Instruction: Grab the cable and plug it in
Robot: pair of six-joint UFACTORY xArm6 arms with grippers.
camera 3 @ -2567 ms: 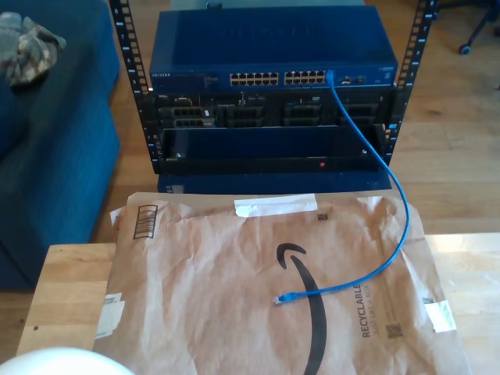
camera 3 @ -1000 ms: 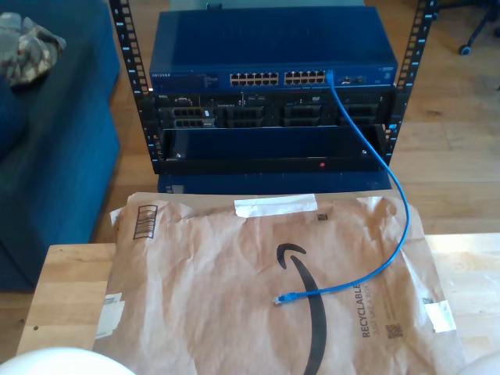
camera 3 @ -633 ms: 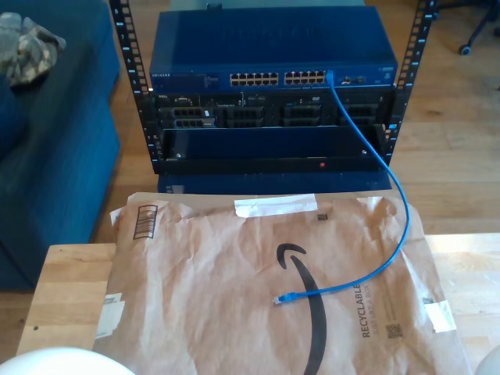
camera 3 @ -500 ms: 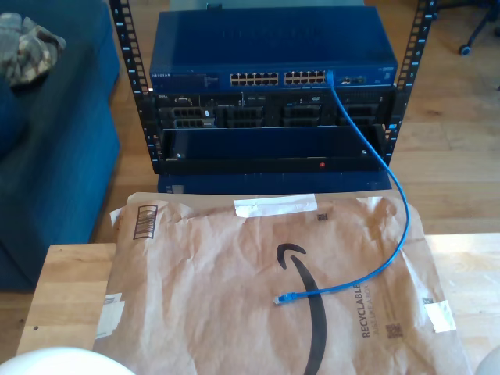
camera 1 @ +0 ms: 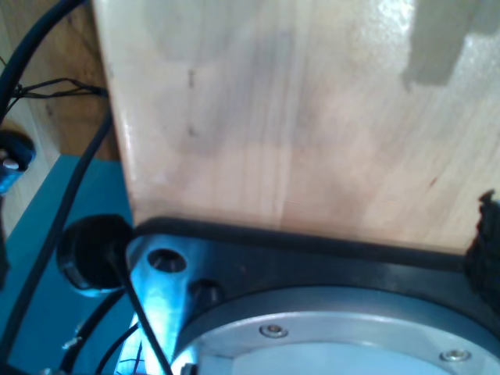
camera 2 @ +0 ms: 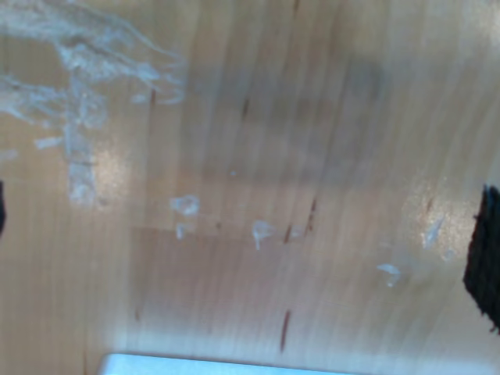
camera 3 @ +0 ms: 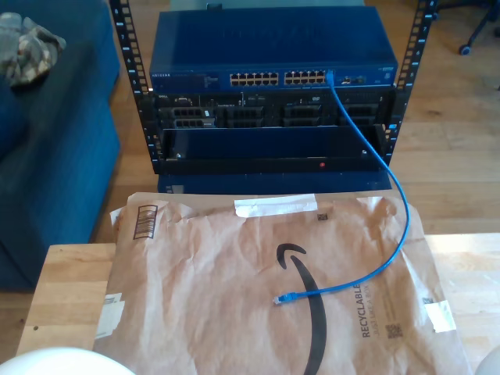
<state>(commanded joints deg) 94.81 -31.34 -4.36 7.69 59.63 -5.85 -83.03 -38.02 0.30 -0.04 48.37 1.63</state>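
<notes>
The cable [camera 3: 388, 170] is thin and bright blue. One end sits in a port at the right end of the blue switch [camera 3: 269, 55] in the exterior view. From there it hangs down, curves over the brown paper mailer [camera 3: 203, 289], and ends in a free plug [camera 3: 280, 299] lying near the mailer's middle. The first wrist view looks down on bare wood, with one dark fingertip [camera 1: 488, 254] at the frame's edge. My second gripper [camera 2: 242, 238] hovers over scuffed wood, with dark finger edges far apart and nothing between them.
The rack [camera 3: 269, 125] holding the switch and other units stands beyond the wooden table [camera 3: 66, 285]. A blue sofa [camera 3: 55, 141] fills the exterior view's left. White rounded arm parts [camera 3: 47, 363] sit at that view's bottom corners. A metal arm base [camera 1: 312, 328] and black cables [camera 1: 78, 203] appear in the first wrist view.
A white arm part came up in the exterior view's lower right corner and now shows as a sliver. The cable and its plug have not moved.
</notes>
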